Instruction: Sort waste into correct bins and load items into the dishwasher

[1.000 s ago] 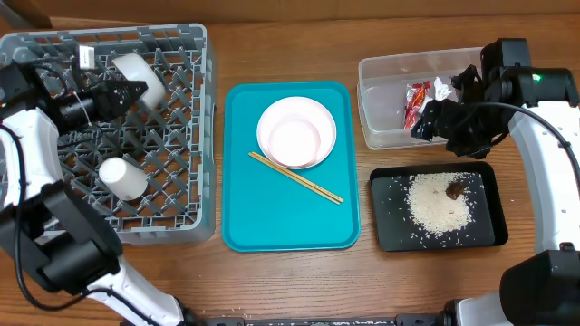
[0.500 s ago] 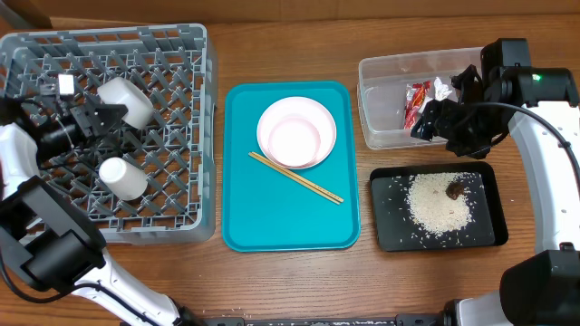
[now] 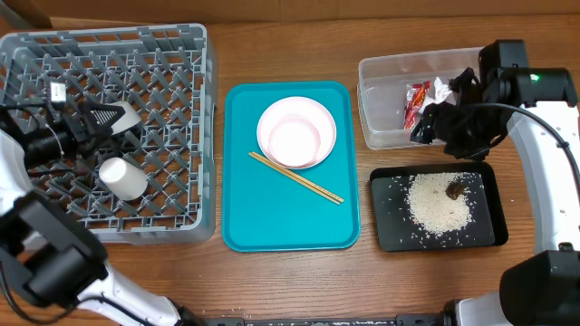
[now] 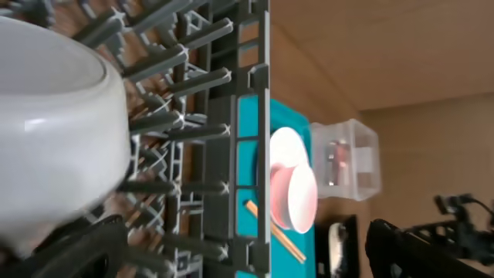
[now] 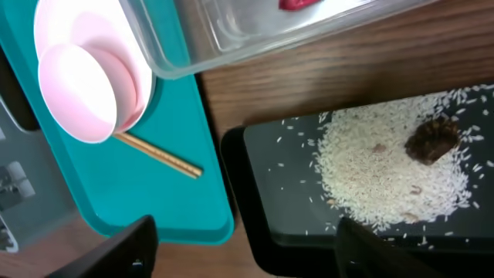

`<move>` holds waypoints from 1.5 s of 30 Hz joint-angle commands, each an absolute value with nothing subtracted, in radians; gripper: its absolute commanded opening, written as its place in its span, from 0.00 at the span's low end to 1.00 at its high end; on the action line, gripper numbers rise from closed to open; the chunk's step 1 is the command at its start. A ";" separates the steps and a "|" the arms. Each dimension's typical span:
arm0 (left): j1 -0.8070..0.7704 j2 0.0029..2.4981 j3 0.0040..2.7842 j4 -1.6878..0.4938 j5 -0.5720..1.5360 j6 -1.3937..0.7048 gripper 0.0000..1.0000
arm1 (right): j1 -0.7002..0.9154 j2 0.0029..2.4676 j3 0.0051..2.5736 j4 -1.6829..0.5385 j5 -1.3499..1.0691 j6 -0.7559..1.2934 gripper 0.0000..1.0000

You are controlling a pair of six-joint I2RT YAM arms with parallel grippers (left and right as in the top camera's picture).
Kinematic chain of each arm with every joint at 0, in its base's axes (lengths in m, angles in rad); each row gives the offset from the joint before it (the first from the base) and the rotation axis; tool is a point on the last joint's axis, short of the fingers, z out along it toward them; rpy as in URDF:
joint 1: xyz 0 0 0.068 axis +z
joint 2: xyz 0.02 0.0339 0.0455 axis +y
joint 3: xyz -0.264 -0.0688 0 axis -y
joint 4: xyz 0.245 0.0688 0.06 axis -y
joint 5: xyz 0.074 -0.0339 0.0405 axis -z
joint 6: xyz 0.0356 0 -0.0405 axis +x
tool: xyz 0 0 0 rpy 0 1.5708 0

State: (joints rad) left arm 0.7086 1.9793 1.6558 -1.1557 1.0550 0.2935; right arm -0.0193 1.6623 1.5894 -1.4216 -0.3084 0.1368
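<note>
Seating the white bowl among the tines of the grey dish rack looks like the step in hand. The left claw hangs over the rack's left half with its fingers spread wide. The bowl lies against one finger rather than pinched between the two. To finish well, I judge the bowl should lean on its edge between tine rows, clear of the white cup just beside it. The claw should then rise straight, so no finger drags the rim. The right claw is also wide and empty, above the edge where the clear tub meets the black tray.

From overhead the left arm hides most of the bowl and the finger spread cannot be read; the left wrist view shows both plainly. The right wrist view shows the rice heaped in the black tray with the brown scrap on top. Only the overhead view shows the red wrapper whole inside the tub. It also shows the plate, pink bowl and chopsticks on the teal tray on the table.
</note>
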 commanded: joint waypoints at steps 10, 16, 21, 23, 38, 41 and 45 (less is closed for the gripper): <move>0.510 1.627 1.660 -1.299 0.735 0.152 1.00 | 0.241 1.639 1.445 -1.275 -0.307 0.110 0.21; 0.326 1.621 1.658 -1.378 0.564 0.148 1.00 | 0.337 1.641 1.307 -1.092 -0.303 0.189 0.16; 0.186 1.621 1.658 -1.363 0.527 0.137 1.00 | 0.406 1.658 1.188 -0.939 -0.303 0.278 0.10; 0.142 1.621 1.658 -1.349 0.498 0.111 1.00 | 0.429 1.670 1.159 -0.902 -0.303 0.314 0.10; 0.023 1.621 1.658 -1.334 0.467 0.089 1.00 | 0.506 1.854 1.103 -0.718 -0.207 0.529 0.10; 0.023 1.621 1.658 -1.333 0.468 0.089 1.00 | 0.506 1.868 1.100 -0.714 -0.202 0.529 0.10; 0.023 1.621 1.658 -1.334 0.467 0.089 1.00 | 0.511 1.875 1.100 -0.726 -0.229 0.529 0.10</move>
State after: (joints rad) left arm 0.0257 1.6291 1.6558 -1.3319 0.4744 0.1028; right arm 0.5003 1.8637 1.1084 -0.7200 -0.2245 0.5121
